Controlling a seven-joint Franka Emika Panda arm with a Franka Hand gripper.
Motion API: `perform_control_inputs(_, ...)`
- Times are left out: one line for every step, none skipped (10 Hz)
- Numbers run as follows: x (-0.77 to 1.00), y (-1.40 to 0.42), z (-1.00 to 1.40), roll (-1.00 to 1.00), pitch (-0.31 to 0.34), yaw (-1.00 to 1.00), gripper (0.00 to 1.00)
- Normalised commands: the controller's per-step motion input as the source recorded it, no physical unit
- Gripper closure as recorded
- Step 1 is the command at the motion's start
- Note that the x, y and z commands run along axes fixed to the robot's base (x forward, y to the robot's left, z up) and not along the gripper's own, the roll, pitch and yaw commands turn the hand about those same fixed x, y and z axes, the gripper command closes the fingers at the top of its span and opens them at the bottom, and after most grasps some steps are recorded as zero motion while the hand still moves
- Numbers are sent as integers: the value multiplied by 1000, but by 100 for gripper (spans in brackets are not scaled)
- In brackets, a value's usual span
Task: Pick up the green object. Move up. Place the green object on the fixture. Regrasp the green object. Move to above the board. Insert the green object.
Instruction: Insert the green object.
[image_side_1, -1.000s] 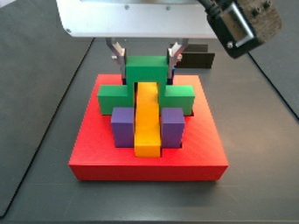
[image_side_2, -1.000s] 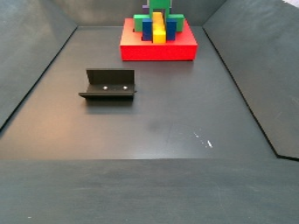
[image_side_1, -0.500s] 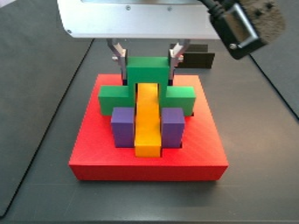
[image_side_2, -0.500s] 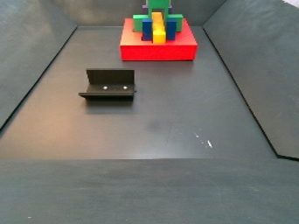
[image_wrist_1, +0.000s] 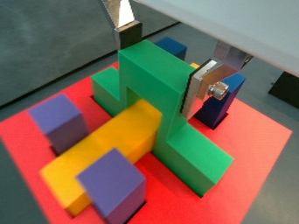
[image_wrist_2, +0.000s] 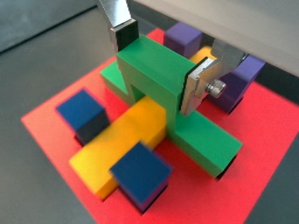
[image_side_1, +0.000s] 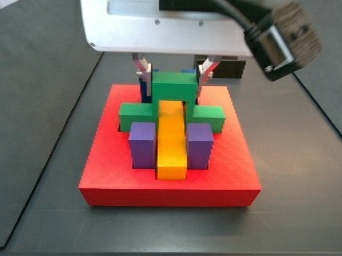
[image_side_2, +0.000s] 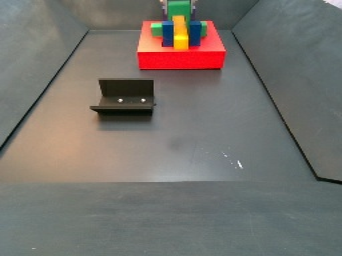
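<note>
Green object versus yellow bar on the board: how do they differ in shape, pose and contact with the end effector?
The green object is a block with side arms; the yellow bar is a plain long bar. The green object stands over the yellow bar, which lies flat under its arch. The end effector flanks the green object with its fingers; nothing touches the yellow bar. Only the yellow bar sits on the red board.

Your bystanders: bar, blocks and bare floor
You see a long yellow bar lying flat between two purple blocks, one tight against each side of its near end; in a wrist view two dark blue blocks flank one end of the bar, and the dark grey floor carries a small pale scuff
</note>
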Motion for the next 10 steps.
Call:
perform_control_inputs(146,343,-626,-196,-17,0,100)
perform_control_inputs(149,143,-746,-119,-27,0,100)
perform_control_inputs(186,-57,-731,9,0,0,100)
perform_control_inputs(109,-343,-609,149,20,134,100)
perform_control_inputs(0,-334,-457,133,1,97,100)
perform_control_inputs(0,-380,-357,157,0,137,100)
perform_control_inputs(0,-309,-411,131,0,117,100)
perform_control_inputs(131,-26,-491,13,0,0,100)
perform_control_inputs(146,0,-611,0,0,0,100)
perform_control_inputs(0,0,-294,-27,0,0,100)
